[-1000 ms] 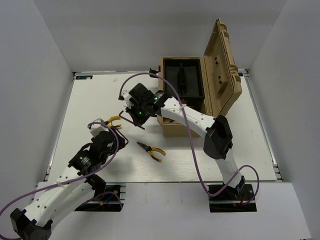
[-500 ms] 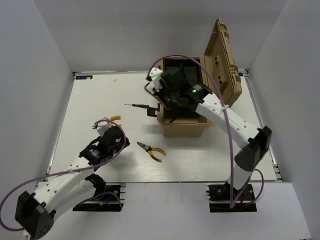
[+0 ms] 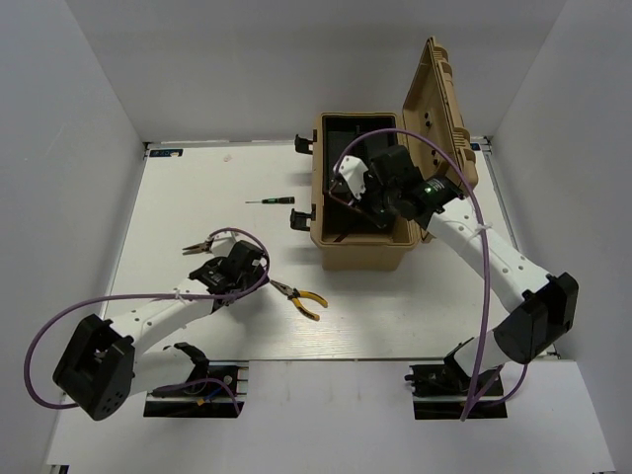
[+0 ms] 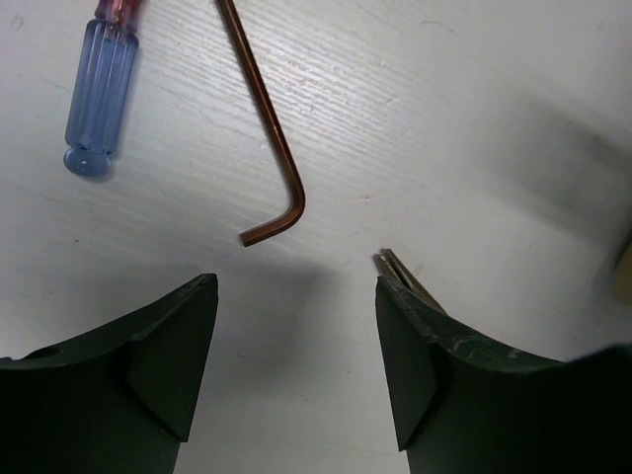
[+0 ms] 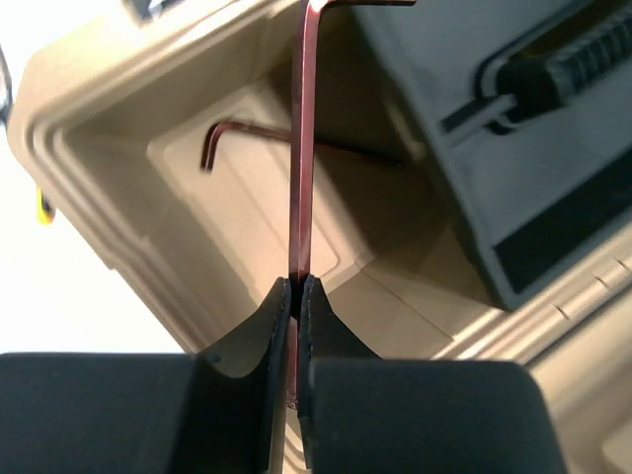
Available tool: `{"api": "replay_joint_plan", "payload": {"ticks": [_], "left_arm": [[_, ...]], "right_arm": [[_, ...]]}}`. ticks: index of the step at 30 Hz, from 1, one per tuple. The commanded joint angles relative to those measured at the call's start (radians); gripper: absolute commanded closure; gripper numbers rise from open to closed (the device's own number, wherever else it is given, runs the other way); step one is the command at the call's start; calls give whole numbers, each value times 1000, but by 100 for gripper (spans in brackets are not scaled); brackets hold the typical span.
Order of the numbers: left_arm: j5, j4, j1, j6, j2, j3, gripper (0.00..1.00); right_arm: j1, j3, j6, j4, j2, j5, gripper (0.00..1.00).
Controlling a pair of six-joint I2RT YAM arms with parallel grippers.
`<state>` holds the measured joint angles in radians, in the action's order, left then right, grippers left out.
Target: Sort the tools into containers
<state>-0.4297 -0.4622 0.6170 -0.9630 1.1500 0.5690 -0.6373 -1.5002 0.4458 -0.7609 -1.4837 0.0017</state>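
R gripper [image 5: 296, 286] is clamped tight on a hex key [image 5: 304, 148], pinching the long shank w/ the bent end at the far tip. It holds the key over the open toolbox [image 3: 360, 255], above the tan bottom compartment and beside the black inner tray [image 5: 513, 158]. A second hex key [image 5: 259, 133] lies flat on that tan floor. Lid [image 3: 439, 118] stands up at the box's right side.

L gripper [image 4: 296, 296] sits low over the table [image 3: 178, 188], jaws wide apart, nothing btwn them. Just ahead lie a third hex key [image 4: 276, 158] and the blue-handled screwdriver [image 4: 102, 99], apart from each other, neither touched. A pliers tip [image 4: 395, 265] pokes out beside one finger [image 4: 434, 375]. In the top view, yellow-handled pliers [image 3: 301, 295] lie near the L wrist, in front of the toolbox. A thin driver [image 3: 269, 200] lies further back, left of the box.
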Motion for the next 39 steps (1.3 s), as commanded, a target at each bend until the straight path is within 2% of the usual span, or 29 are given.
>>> {"api": "replay_joint_plan", "payload": {"ticks": [1, 4, 12, 15, 16, 17, 19, 23, 24, 27, 29, 30, 31, 33, 34, 39], "left_arm": [[-27, 22, -11, -11, -12, 43, 25], [-37, 22, -11, -11, 8, 43, 25], [-37, 22, -49, -2, 59, 86, 23], [-27, 22, -62, 7, 70, 86, 19], [-27, 22, -74, 7, 82, 95, 19], [-18, 22, -74, 7, 82, 95, 19], [-18, 31, -86, 7, 94, 95, 19], [2, 40, -111, 7, 112, 104, 18], [2, 40, -111, 16, 113, 104, 18], [11, 40, -122, 17, 134, 114, 18], [11, 50, -132, 17, 143, 123, 18], [11, 50, -144, 26, 152, 133, 18], [0, 50, -145, 26, 152, 146, 18], [0, 50, -157, 35, 191, 163, 18], [-10, 50, -167, 44, 221, 181, 18], [-20, 39, -187, 62, 338, 242, 19]], "right_arm": [[19, 35, 134, 18, 43, -111, 100], [31, 78, 224, 34, 48, -137, 100], [59, 89, 343, 29, 26, -149, 100], [65, 67, 367, -7, 5, -140, 100], [62, 46, 379, -18, 0, -138, 97], [64, 40, 381, -32, -15, -140, 82], [67, 15, 389, -83, -32, -146, 71], [65, 6, 390, -95, -36, -158, 68], [68, 5, 390, -94, -35, -160, 64], [67, 0, 384, -97, -30, -166, 64], [67, -8, 366, -92, -20, -175, 64], [68, -15, 340, -91, -4, -187, 69], [68, -17, 309, -72, 5, -209, 76], [65, -8, 222, -55, 37, -254, 97], [64, -5, 168, -39, 62, -302, 100], [62, -2, 56, -43, 106, -468, 100]]}}
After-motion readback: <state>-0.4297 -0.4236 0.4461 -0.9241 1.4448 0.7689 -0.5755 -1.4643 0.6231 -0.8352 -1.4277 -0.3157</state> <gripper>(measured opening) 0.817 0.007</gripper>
